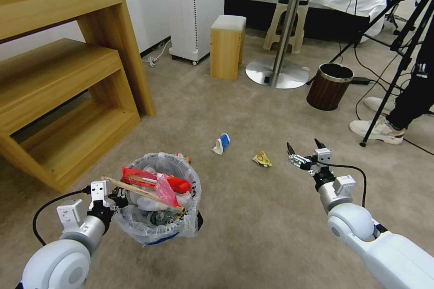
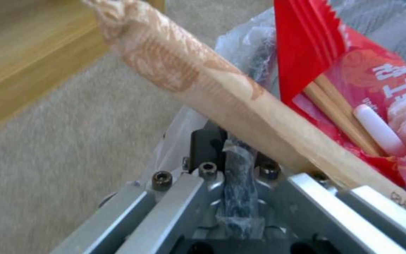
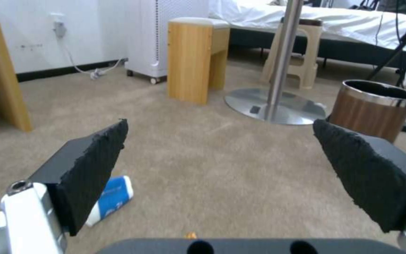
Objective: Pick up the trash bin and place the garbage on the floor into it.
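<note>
The trash bin (image 1: 186,223), lined with a crinkly whitish bag, is in the lower left of the head view. It is piled with red wrappers (image 1: 151,178), a wooden stick (image 1: 135,189) and other litter. My left gripper (image 1: 119,199) is shut on its left rim; the left wrist view shows the gripper (image 2: 233,150) clamping the dark rim and bag, under the stick (image 2: 203,91) and a red wrapper (image 2: 353,88). A blue-white paper cup (image 1: 221,143) (image 3: 111,199) and a yellow packet (image 1: 262,159) lie on the beige floor (image 1: 253,113). My right gripper (image 1: 305,148) (image 3: 231,158) hovers open to the right of the packet.
A wooden shelf unit (image 1: 63,76) stands to the left. A wooden stool (image 1: 227,45), a round table's metal base (image 1: 276,73) and a brown wood-grain bin (image 1: 329,86) (image 3: 374,107) stand farther off. At the right are tripod legs (image 1: 389,95), cables and a person's white sneakers (image 1: 377,128).
</note>
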Motion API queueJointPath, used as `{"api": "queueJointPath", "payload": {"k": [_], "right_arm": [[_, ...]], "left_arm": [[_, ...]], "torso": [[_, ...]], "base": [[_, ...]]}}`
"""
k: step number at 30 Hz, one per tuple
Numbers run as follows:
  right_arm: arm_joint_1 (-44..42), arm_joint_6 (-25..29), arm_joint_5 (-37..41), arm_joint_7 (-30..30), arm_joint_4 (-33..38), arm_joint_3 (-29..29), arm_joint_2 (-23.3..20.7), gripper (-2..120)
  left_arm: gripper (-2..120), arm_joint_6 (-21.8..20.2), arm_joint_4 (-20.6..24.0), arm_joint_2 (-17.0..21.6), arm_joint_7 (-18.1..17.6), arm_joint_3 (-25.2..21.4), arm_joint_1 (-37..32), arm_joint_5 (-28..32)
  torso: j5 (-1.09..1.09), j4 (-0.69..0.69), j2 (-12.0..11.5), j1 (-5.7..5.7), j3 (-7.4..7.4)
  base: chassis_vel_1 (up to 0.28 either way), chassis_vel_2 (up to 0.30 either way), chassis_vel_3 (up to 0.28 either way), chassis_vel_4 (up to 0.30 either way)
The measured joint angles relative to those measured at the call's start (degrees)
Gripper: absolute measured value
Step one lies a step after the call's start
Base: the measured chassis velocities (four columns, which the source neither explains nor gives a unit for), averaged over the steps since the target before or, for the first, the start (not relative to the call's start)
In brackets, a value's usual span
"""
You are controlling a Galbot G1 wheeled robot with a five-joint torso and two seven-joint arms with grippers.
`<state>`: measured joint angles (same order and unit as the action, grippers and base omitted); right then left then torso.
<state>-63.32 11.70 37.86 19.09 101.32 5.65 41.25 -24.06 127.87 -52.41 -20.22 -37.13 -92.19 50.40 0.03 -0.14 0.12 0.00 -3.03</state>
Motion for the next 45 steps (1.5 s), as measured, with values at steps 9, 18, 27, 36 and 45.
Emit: {"api": "queueJointPath", "payload": {"k": [9,18,27,36,45], "right_arm": [[-0.8,0.3,-0.3,-0.3,0.1,0.1,0.4,100],[0.1,1.1,-0.1,-0.5,0.0,-0.7,1.1,100],[0.2,0.9,0.0,-0.6,0.1,-0.9,1.0,100],[-0.4,0.7,0.7,-0.6,0.8,-0.4,0.6,100],[0.1,0.8,1.3,-0.6,0.4,-0.6,0.9,100]], "left_arm": [[0,0.6,-2.3,1.8,-0.4,-0.6,1.6,1.1],[0,1.0,-3.0,1.3,-0.4,-0.2,1.7,1.1],[0,0.6,-2.2,1.2,-0.9,-1.0,1.4,1.4],[0,-1.1,-1.4,0.9,-2.0,-2.2,0.1,1.3],[0,-1.4,-0.3,0.2,-2.2,-6.4,-2.6,0.9]], "torso": [[0.0,-0.01,0.0,0.0,0.01],[0.01,0.0,0.0,0.0,0.02],[0.01,0.0,0.0,0.0,0.02],[0.01,0.0,0.0,0.0,0.02],[0.01,0.0,0.0,0.0,0.01]], "base": [[-0.168,0.167,0.173,-0.167],[-0.072,0.086,0.077,-0.061],[0.0,0.0,0.0,0.0],[0.0,0.0,0.0,0.0],[0.0,0.0,0.0,0.0]]}}
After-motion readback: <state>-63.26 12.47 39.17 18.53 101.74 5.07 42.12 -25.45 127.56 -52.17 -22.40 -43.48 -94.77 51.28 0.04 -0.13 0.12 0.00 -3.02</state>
